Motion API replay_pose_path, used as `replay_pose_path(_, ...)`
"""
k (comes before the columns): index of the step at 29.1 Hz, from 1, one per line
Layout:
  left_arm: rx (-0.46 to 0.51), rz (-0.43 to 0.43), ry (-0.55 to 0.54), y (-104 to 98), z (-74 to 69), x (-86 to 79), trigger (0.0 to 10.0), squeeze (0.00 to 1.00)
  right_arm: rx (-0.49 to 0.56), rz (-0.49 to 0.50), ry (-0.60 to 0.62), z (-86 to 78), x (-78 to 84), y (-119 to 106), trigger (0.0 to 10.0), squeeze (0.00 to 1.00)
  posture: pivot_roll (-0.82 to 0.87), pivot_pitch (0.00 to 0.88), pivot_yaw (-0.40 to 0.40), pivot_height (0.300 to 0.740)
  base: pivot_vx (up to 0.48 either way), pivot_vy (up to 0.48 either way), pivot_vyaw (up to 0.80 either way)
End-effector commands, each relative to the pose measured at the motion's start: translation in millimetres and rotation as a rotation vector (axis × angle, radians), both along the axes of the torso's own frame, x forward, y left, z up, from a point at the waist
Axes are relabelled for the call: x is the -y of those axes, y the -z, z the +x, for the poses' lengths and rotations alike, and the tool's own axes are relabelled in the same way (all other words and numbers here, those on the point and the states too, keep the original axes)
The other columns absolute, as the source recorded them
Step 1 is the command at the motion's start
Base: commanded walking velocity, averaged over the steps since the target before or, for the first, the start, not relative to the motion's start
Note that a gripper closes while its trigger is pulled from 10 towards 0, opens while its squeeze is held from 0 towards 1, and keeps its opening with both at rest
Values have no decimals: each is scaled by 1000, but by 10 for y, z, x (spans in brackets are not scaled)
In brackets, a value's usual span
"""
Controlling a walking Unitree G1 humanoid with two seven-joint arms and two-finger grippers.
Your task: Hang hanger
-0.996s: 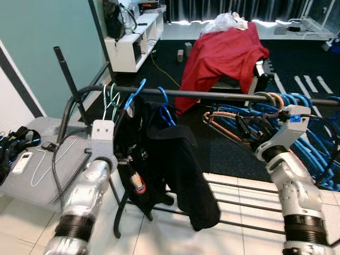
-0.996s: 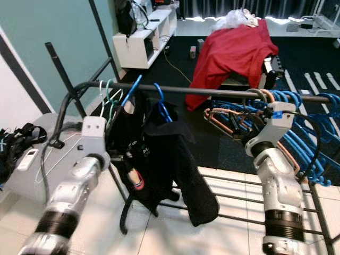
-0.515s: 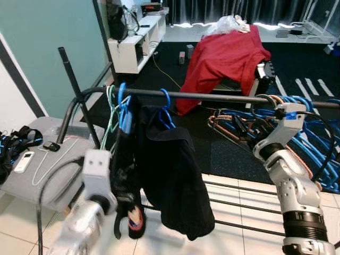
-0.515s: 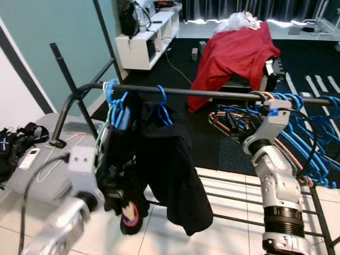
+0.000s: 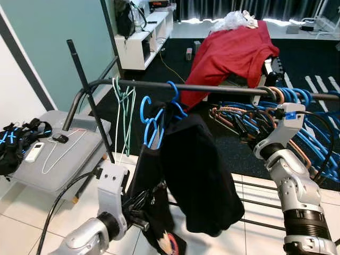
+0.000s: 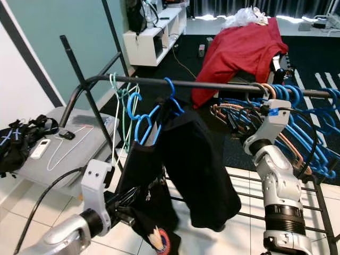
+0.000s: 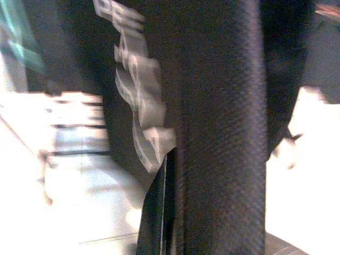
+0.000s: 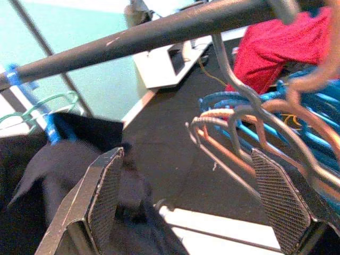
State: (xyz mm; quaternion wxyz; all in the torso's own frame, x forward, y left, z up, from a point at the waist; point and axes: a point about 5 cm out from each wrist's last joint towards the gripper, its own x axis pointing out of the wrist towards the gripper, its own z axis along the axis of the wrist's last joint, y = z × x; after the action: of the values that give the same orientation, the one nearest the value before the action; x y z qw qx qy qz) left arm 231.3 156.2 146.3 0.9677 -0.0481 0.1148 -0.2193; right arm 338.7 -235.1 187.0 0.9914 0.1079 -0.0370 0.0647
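1. Dark rail (image 5: 212, 88) runs across at chest height; blue hanger (image 5: 159, 117) hooks over it near the left bend, black garment (image 5: 199, 175) draped from it.
2. Left gripper (image 5: 139, 208) sits low, well below the rail, fingers pinched on a second black garment (image 5: 151, 191) beside pale green hangers (image 5: 125, 114). The left wrist view is pressed against dark cloth with white lettering.
3. Right gripper (image 8: 196, 196) is raised just under the rail, fingers spread wide, holding nothing.
4. Cluster of copper and blue hangers (image 5: 249, 114) hangs near the right gripper, apart from its fingers.
5. Red cloth (image 5: 234, 50) lies over furniture behind.
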Motion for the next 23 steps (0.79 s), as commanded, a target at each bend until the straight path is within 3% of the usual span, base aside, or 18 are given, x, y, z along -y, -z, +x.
replay_pose_path(1,52,44,-60,-108,64,-236,10000,0,-8,3,-3,6,7,19,10000,0,-96,50,41,735,-476,0,0)
replay_pose_path(2,69,71,-70,-166,96,-348,10000,0,-8,2,-7,6,2,20,10000,0,-96,50,41,735,-476,0,0)
replay_pose_path(5,78,87,-62,-206,96,-410,10000,0,-8,1,-9,3,-1,20,10000,0,-94,49,42,735,-476,0,0)
replay_pose_path(6,81,138,-68,-265,102,-567,10000,0,-10,5,-16,0,-5,23,10000,0,-93,48,41,735,-476,0,0)
replay_pose_path(8,81,138,-68,-265,102,-567,10000,0,-10,5,-16,0,-5,23,10000,0,-93,48,41,735,-476,0,0)
replay_pose_path(10,91,209,-77,-375,110,-788,10000,0,-12,11,-28,-9,-11,28,10000,0,-92,48,40,735,-476,0,0)
replay_pose_path(12,91,209,-77,-375,110,-788,10000,0,-12,11,-28,-9,-11,28,10000,0,-92,48,40,735,-476,0,0)
replay_pose_path(13,100,230,-81,-432,124,-865,10000,0,-12,15,-35,-12,-13,29,10000,0,-88,47,37,735,-454,0,0)
replay_pose_path(17,124,231,-83,-484,164,-894,10000,0,-12,18,-42,-11,-17,27,10000,0,-88,47,37,735,-227,0,0)
replay_pose_path(23,193,93,-6,-507,302,-709,10000,0,6,28,-128,-25,-84,-5,10000,0,-100,45,36,735,0,0,0)
